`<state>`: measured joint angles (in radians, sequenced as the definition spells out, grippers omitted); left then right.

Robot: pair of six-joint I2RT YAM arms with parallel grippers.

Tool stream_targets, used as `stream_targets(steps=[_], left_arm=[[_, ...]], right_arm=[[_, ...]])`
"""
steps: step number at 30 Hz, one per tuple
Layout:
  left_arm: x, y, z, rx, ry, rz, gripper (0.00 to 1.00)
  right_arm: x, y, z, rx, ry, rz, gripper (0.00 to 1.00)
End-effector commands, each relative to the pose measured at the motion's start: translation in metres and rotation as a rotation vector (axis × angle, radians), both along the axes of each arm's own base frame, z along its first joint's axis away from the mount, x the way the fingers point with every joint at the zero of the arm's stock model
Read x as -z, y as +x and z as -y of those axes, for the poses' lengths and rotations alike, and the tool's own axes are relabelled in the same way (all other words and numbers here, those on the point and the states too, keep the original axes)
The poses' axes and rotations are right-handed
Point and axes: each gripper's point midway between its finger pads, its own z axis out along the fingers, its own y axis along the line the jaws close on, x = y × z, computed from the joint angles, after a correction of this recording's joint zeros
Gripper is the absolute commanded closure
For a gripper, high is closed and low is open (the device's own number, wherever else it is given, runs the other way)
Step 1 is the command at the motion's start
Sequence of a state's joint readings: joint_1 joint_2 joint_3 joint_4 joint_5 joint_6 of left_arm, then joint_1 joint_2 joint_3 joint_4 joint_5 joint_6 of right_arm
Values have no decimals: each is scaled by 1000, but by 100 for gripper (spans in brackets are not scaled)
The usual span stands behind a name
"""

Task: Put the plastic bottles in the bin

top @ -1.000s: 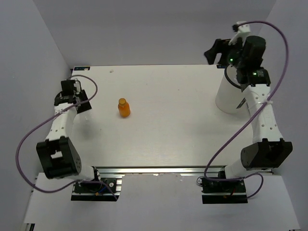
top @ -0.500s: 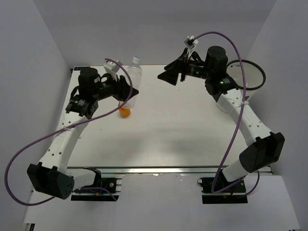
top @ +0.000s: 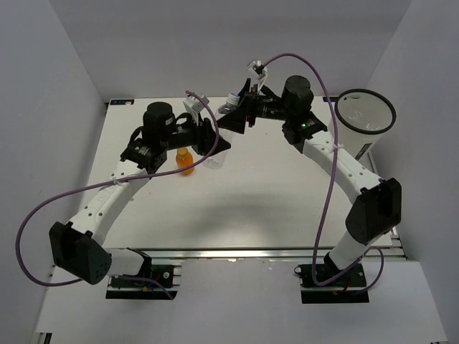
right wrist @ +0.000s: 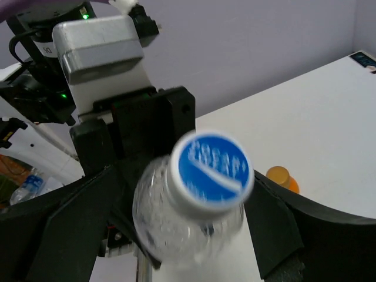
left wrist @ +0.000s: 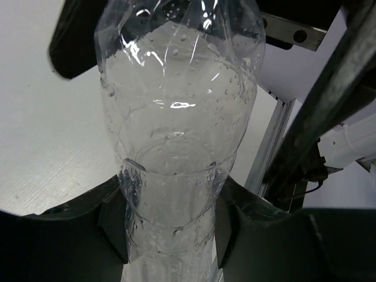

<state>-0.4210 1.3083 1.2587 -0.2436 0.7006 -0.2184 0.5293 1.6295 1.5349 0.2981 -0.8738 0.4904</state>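
My left gripper (top: 215, 143) is shut on a clear plastic bottle (top: 215, 156) and holds it above the table, its blue cap (top: 234, 97) pointing up and away. In the left wrist view the bottle (left wrist: 176, 135) fills the gap between my fingers (left wrist: 114, 226). My right gripper (top: 231, 113) is open, with a finger on each side of the cap end (right wrist: 211, 167). A stubby orange bottle (top: 185, 160) stands on the table just left of the held bottle and also shows in the right wrist view (right wrist: 282, 178). The white bin (top: 366, 143) stands at the far right.
Both arms meet over the far middle of the table, with their purple cables looping above. The aluminium rail (top: 237, 252) runs along the near edge. Grey walls close in the left, back and right sides.
My left gripper has carried the clear bottle to the right and higher. My right gripper has moved left from near the bin and now straddles the bottle's cap end.
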Motion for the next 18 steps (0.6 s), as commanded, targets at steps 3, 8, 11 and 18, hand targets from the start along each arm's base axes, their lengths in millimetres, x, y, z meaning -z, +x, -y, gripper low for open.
stream_targets(steps=[3,8,11,18], left_arm=[[-11,-5,7,17,-19,18,88],[-19,-4,3,-20,-20,38,34],[-25,-2,-7,-81,3,56,2],[-27,29,-66,-460,153,91,2]], right_arm=[[-21,-8,-10,-100,84,34,16],[-22,14,-10,22,59,11,63],[-21,42,9,177,29,13,77],[-57,148,160,786,-69,92,80]])
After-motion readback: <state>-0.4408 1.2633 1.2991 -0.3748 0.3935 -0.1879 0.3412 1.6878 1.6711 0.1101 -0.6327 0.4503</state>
